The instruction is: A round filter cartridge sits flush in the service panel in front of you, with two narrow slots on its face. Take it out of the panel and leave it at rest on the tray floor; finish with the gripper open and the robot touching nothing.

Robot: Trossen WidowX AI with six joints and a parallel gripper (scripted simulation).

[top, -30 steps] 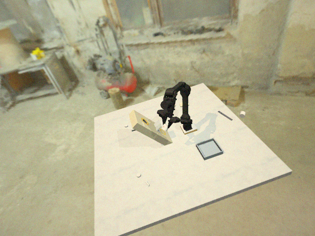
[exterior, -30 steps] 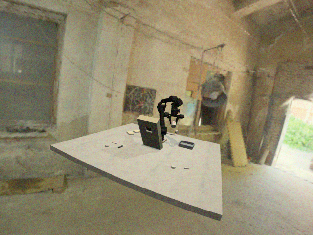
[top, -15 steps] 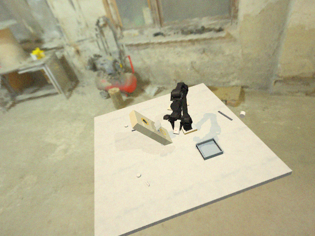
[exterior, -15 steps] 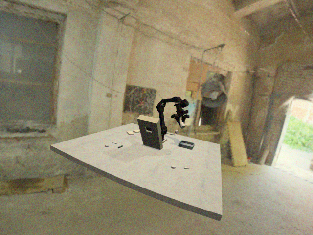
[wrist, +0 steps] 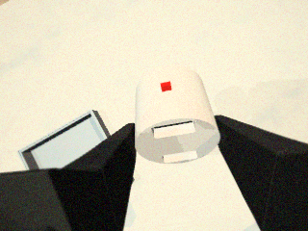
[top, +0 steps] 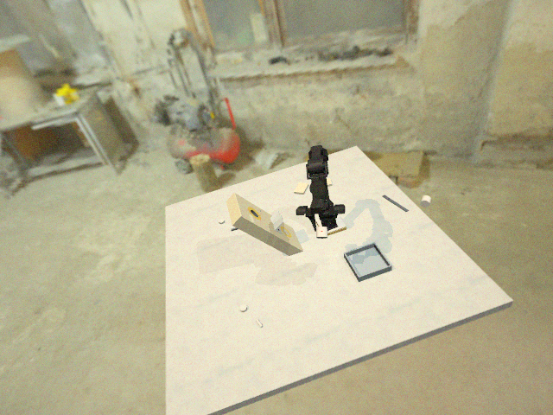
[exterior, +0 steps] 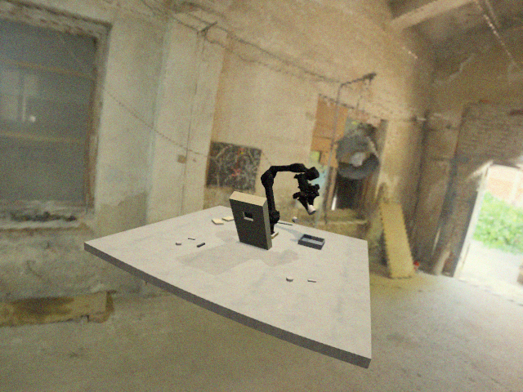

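The white round cartridge (top: 321,233) (exterior: 311,209) (wrist: 175,103) is out of the panel, with a red square on its side and two narrow slots on its end face. My gripper (top: 322,226) (exterior: 310,205) (wrist: 173,126) is shut on it, one finger on each side, and holds it in the air above the table. The service panel (top: 263,233) (exterior: 254,233) stands tilted, left of the gripper in the top view. The open tray (top: 375,274) (exterior: 310,245) (wrist: 101,125) lies on the table, lower right of the cartridge in the top view and left in the wrist view.
A pale flap (top: 276,220) stands out from the panel's face. A dark bar (top: 395,203) and a white cylinder (top: 425,201) are near the table's right edge in the top view. A small white disc (top: 243,308) (exterior: 289,278) and a small pin (top: 258,322) (exterior: 311,280) lie on the table.
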